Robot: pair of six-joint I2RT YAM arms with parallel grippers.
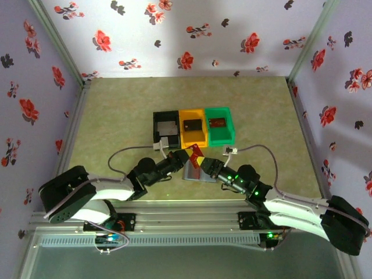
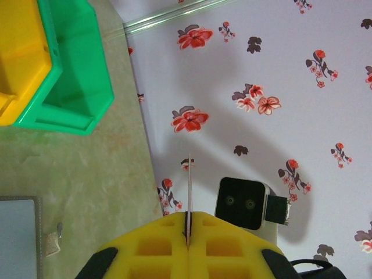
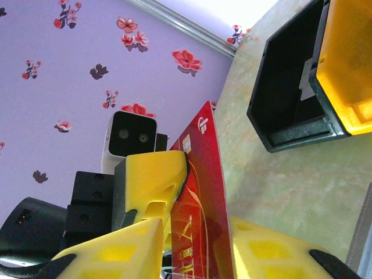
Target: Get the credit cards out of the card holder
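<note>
left end effector (image 2: 188, 224): squeezing red credit card (image 3: 200, 157) | right end effector (image 3: 197, 232): around same card, can't tell if gripping | card holder (image 1: 192, 174): lower middle, on counter (image 1: 116, 128)

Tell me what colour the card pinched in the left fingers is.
The card is red with gold print; clearest in the right wrist view.

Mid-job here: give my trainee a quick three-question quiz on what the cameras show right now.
1. True or false: the left gripper is shut on the red card.
2. Which bin holds a reddish-brown card? A black; B orange; C green.
3. Fill in: the grey card holder lies on the ____.
Key: 1 true. 2 C, the green bin. 3 table.
</note>
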